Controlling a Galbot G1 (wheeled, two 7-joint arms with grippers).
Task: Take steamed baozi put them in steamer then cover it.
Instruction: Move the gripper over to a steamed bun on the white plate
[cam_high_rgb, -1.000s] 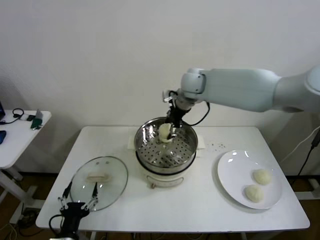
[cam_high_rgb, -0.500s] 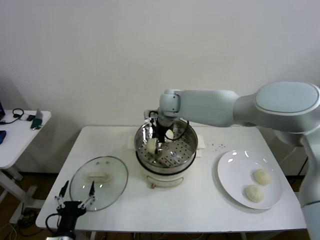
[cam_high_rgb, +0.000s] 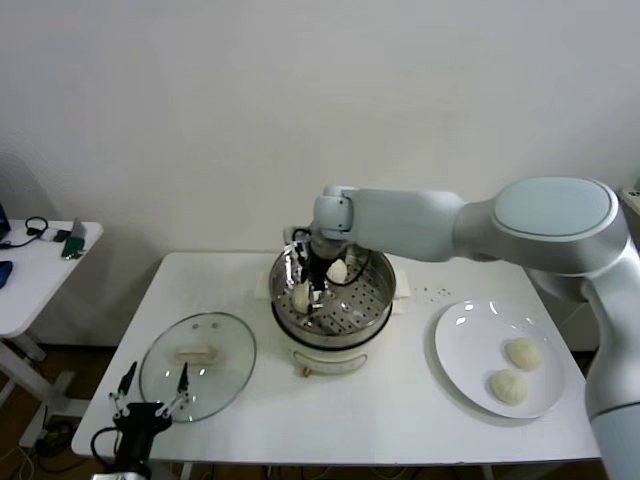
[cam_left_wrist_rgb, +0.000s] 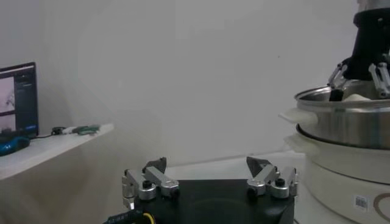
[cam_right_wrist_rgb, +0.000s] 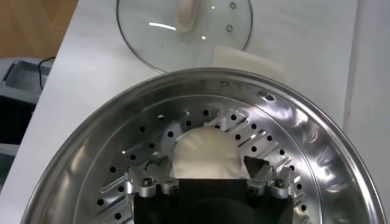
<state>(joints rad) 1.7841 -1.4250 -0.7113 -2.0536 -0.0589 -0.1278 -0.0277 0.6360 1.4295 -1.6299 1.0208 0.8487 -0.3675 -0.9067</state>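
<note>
Right, the right pincer (cam_high_rgb: 309, 283) is down inside the steamer (cam_high_rgb: 375, 300), at its left side, and its fingers stand spread apart with a baozi (cam_right_wrist_rgb: 206, 155) sitting between them on the perforated floor. From the right wrist view the bun rests on the metal, the fingertips flanking it on either side; whether they touch it I cannot tell. A second baozi (cam_high_rgb: 338, 271) lies just beside, further back in the basket. The steamer sits on its white pot base (cam_high_rgb: 330, 357) in the middle of the tabletop (cam_high_rgb: 400, 410).

Over on the right, a white plate (cam_high_rgb: 465, 345) carries two more baozi (cam_high_rgb: 523, 352), one (cam_high_rgb: 509, 387) nearer the front edge, lying close together but apart.

The cover (cam_high_rgb: 197, 364) lies flat on the tabletop to the left of the steamer, handle up, well clear of the basket. The left pincer (cam_high_rgb: 150, 398) hovers well above the table at the front left corner, just in front of the cover, its fingers wide open and holding nothing.
</note>
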